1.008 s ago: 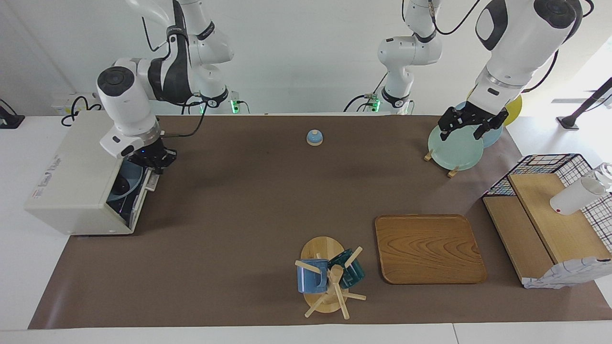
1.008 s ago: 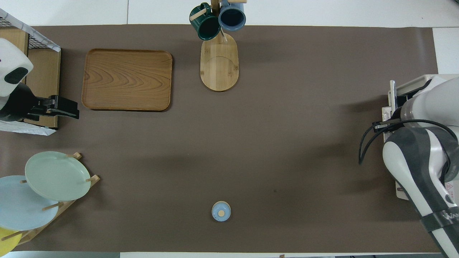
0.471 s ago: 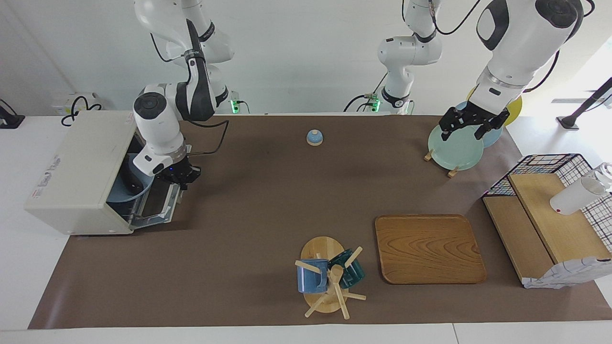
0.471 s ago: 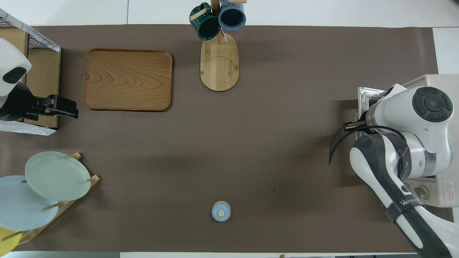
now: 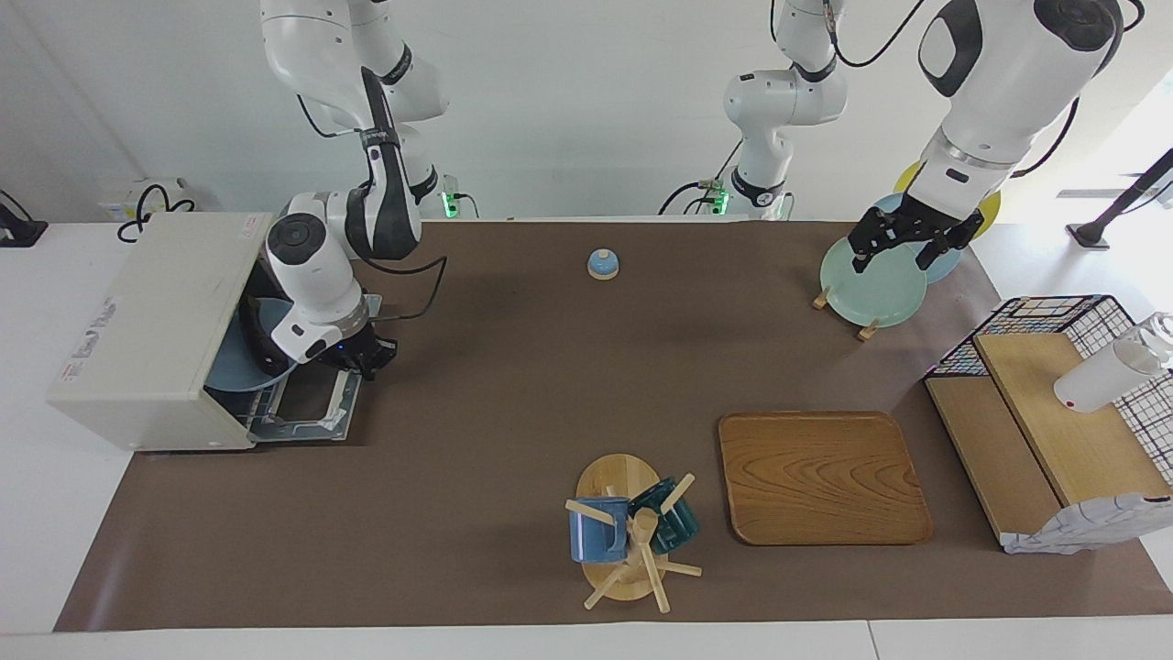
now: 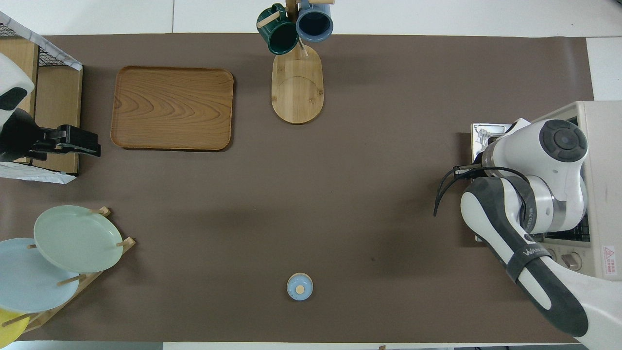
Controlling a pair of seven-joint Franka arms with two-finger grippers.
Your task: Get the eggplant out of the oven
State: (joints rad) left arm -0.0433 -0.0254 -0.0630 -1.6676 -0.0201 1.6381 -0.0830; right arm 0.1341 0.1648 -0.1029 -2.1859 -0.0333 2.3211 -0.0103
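The cream-white oven (image 5: 151,321) stands at the right arm's end of the table, and its door (image 5: 307,408) lies folded down almost flat. My right gripper (image 5: 364,356) is at the door's outer edge, shut and pressing it down. Inside, a blue plate (image 5: 234,371) rests on the rack. A dark shape on it (image 5: 259,341) looks like the eggplant, mostly hidden by the right wrist. In the overhead view the right arm covers the oven (image 6: 602,146) mouth and only a corner of the door (image 6: 478,133) shows. My left gripper (image 5: 903,243) waits open, up in the air by the wooden shelves.
A plate rack (image 5: 871,280) with green, blue and yellow plates, a wire basket (image 5: 1054,321) with wooden shelves and a white bottle, a wooden tray (image 5: 820,477), a mug tree (image 5: 632,532) with two mugs and a small blue bell (image 5: 602,264) stand on the brown mat.
My right gripper has swung the oven door from nearly closed down to almost flat, moving toward the table's middle. The blue plate inside has come further into view. The left arm has barely moved.
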